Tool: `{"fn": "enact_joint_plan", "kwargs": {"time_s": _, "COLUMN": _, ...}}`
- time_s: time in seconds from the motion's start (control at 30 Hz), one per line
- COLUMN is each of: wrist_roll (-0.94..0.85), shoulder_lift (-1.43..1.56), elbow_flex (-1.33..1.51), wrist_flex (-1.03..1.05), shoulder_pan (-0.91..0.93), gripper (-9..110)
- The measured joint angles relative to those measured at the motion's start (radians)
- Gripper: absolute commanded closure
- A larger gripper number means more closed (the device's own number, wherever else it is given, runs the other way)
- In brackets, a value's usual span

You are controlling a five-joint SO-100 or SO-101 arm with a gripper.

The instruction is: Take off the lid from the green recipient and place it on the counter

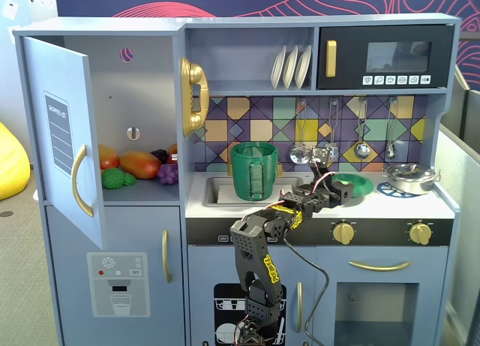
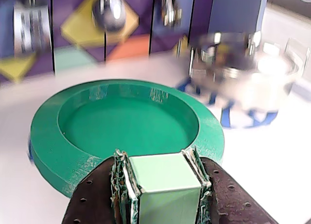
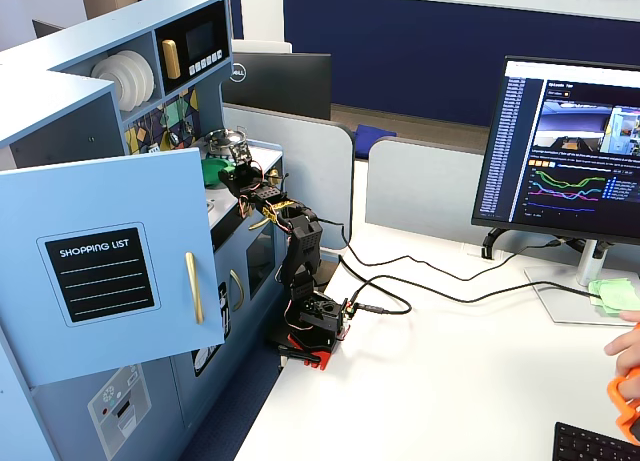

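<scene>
The green lid [image 2: 126,122] fills the wrist view, with its raised rim and hollow face towards the camera. My gripper [image 2: 160,158] is shut on the lid's pale green knob [image 2: 167,178], one finger on each side. In a fixed view the lid [image 1: 354,184] is held low over the white counter [image 1: 375,203], right of the sink. I cannot tell whether it touches the counter. The green recipient [image 1: 253,170] stands open-topped in the sink, to the left of my gripper [image 1: 335,190]. In another fixed view the lid [image 3: 211,169] shows at the arm's tip.
A silver pan [image 1: 409,179] sits on the right burner ring, close beyond the lid in the wrist view [image 2: 243,73]. Utensils [image 1: 361,147] hang on the tiled back wall. The fridge door [image 1: 64,143] stands open at the left. A monitor [image 3: 575,151] stands on the desk.
</scene>
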Motion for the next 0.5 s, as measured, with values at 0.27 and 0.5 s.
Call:
{"fn": "enact_joint_plan", "kwargs": {"time_s": 0.27, "wrist_roll": -0.031, "shoulder_lift": -0.005, "elbow_flex": 0.025, "wrist_flex": -0.002, "shoulder_pan": -0.034, "gripper": 101}}
{"fn": "enact_joint_plan", "kwargs": {"time_s": 0.5, "wrist_roll": -0.051, "shoulder_lift": -0.003, "elbow_flex": 0.064, "wrist_flex": -0.031, "shoulder_pan": -0.029, "gripper": 80}}
